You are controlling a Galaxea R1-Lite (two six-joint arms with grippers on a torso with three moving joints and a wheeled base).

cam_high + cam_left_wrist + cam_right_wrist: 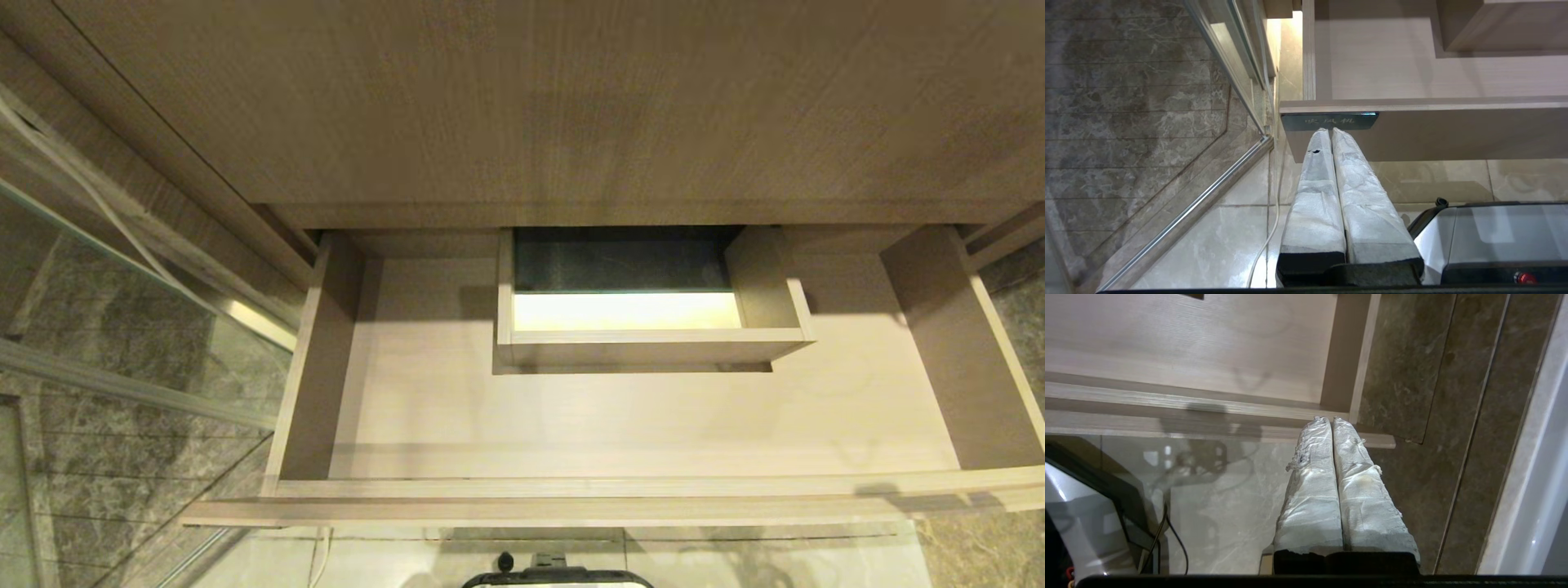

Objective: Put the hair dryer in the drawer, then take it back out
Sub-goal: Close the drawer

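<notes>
Left gripper [1332, 130] and right gripper [1330, 419]: both pinched closed, nothing held, each hanging just outside the front panel at its own end. One drawer [571, 488], pulled open, with one boxed cut-out [645, 343] at mid-back. Hair dryer isn't visible in any view.

The drawer [620, 425] runs past the head view's right edge.

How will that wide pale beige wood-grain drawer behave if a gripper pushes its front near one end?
The wide pale beige wood-grain drawer looks stiff: flat laminate panels, boxed cut-out. It holds nothing visible, so probably light to push. Being so wide, an off-centre push from the shut right gripper near its corner might rack it; pushing mid-front seems safer.
</notes>
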